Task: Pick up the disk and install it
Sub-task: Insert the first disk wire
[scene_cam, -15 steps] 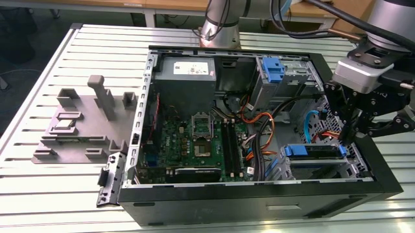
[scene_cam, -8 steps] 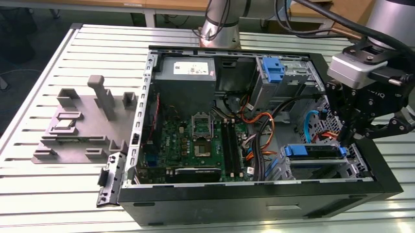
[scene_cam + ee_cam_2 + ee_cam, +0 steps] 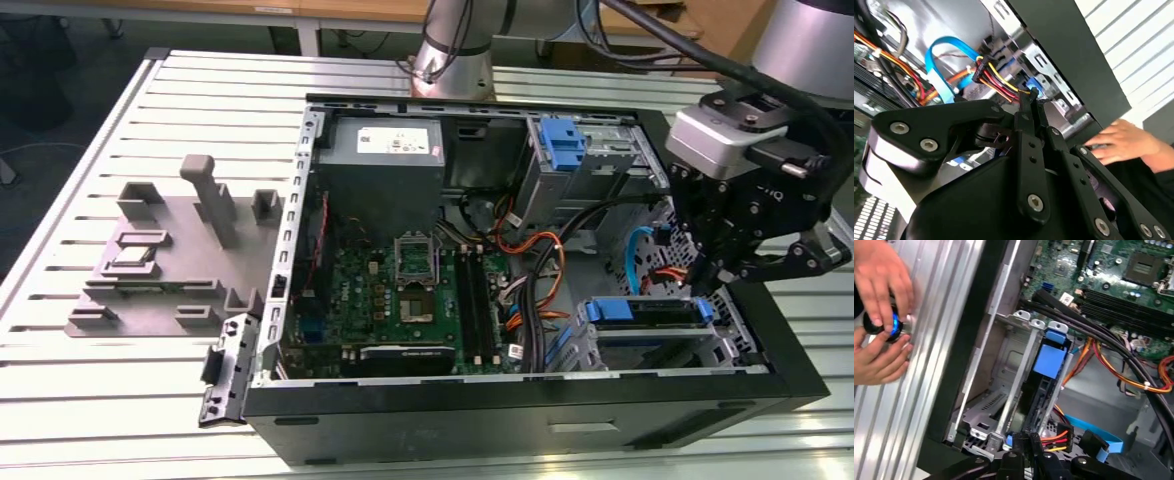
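The disk [image 3: 642, 312], a grey drive in a blue carrier, sits in the lower drive bay at the case's corner nearest the exterior view's right. In the first wrist view the disk [image 3: 1050, 362] shows edge-on between the bay's metal rails. My gripper [image 3: 705, 287] hangs just beyond the bay's far end, over the cables. Its fingers are nearly shut, at the disk's end, where a power plug [image 3: 1056, 433] with red, yellow and black wires lies. In the second wrist view the gripper [image 3: 1028, 98] touches those wires [image 3: 999, 80]. I cannot tell whether anything is pinched between the tips.
A person's hands [image 3: 881, 320] hold a black knob on the slatted table [image 3: 120, 330] beside the case wall; both hands are well away from my gripper. A blue bracket [image 3: 565, 142], a grey power supply [image 3: 380, 150], the motherboard [image 3: 407, 295], a blue ribbon cable [image 3: 944, 75] and a grey fixture [image 3: 174, 255] are near.
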Tool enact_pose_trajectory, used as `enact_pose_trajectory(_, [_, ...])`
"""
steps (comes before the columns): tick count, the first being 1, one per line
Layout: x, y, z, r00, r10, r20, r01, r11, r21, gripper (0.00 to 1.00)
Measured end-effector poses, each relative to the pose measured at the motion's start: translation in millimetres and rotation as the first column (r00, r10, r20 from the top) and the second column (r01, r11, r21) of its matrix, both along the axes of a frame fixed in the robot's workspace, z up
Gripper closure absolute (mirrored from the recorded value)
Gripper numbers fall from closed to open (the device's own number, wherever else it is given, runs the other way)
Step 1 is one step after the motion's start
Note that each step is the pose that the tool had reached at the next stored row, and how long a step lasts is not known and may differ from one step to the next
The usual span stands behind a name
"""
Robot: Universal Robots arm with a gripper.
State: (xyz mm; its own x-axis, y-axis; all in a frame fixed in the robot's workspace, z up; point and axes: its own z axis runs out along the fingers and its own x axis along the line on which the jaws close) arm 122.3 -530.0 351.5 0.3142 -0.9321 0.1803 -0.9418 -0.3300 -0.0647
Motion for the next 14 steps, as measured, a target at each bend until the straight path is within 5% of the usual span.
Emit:
enact_pose_trajectory(7, [0.0,0.0,-0.2,0.9955,-0.094,-0.0003,0.094,0.9955,0.0026,0.83])
enact_pose_trajectory(14, [0.0,0.0,-0.5,0.9821,-0.188,-0.0007,0.188,0.9821,0.0026,0.83])
